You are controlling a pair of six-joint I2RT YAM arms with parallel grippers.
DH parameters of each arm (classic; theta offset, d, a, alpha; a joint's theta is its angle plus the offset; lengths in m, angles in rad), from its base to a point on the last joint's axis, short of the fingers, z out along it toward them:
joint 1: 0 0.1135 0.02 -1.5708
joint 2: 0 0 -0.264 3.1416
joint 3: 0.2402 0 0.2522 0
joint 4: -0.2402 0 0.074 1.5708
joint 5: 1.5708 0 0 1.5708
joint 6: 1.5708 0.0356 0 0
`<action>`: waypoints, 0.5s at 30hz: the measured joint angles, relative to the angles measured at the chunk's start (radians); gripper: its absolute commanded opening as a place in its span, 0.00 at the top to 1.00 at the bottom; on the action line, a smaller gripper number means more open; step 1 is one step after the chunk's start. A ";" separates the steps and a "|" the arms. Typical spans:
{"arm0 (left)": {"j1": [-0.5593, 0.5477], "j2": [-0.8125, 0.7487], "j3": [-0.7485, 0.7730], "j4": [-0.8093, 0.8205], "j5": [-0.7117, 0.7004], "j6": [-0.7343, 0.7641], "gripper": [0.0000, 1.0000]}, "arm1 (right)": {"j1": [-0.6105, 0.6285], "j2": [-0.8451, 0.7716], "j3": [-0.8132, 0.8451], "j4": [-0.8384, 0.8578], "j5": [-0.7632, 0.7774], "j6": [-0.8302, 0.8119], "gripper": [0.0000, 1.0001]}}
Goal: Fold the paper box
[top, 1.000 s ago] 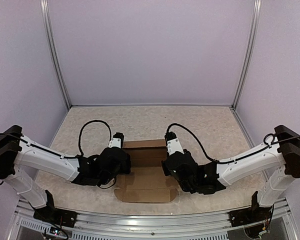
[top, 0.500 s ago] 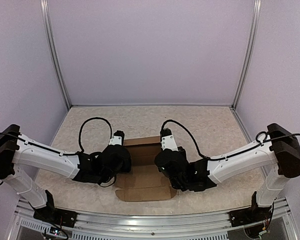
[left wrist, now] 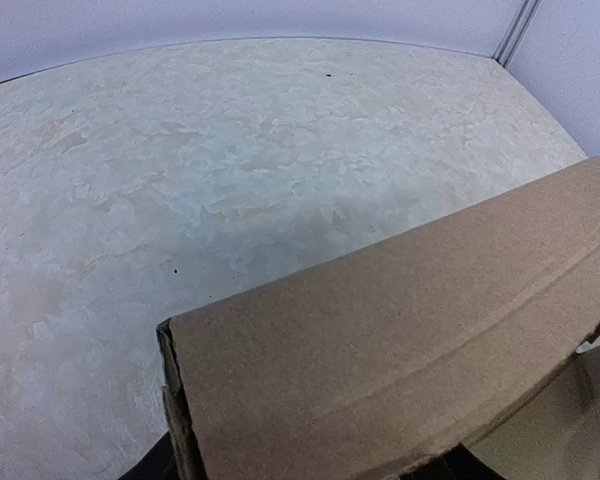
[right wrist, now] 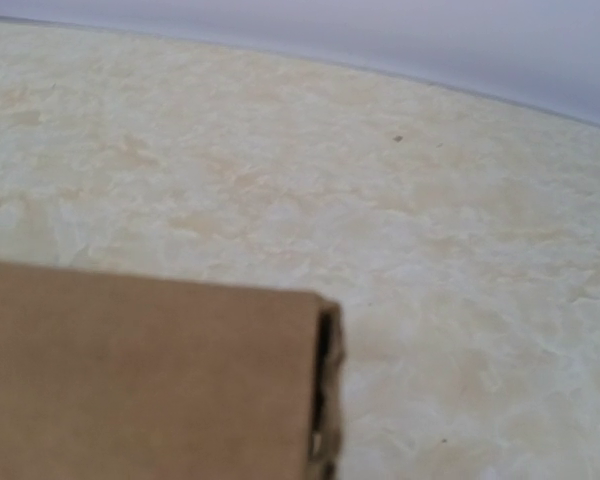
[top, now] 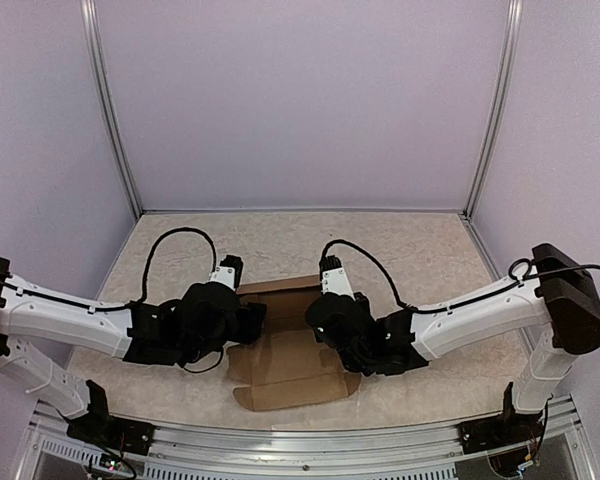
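Paper box (top: pixel 290 368) is lying mid-table (top: pixel 410 250) on the near side, between the two arms. It's mostly a flat sheet, with the far panel lifting off the surface. Left gripper (top: pixel 252 320) is raised at the box's left edge. Right gripper (top: pixel 317 318) is raised at the right end of the raised far panel.

Left wrist cam: the box is filling the lower frame, showing a doubled edge at its left end and a crease running along it. Right wrist cam: a panel is covering the lower left, end edge showing.

The left claw is opening, but the box is hiding the right one's fingers in every view, so I can't tell how wide that claw is or whether it's clamping the box.
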 measured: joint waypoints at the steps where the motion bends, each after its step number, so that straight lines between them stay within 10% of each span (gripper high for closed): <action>1: -0.001 -0.028 -0.010 -0.002 0.010 0.002 0.39 | -0.009 0.000 0.000 0.000 -0.020 -0.005 1.00; 15: 0.034 -0.503 -0.109 -0.108 0.197 0.106 0.38 | -0.146 0.000 -0.119 0.233 -0.486 -0.234 1.00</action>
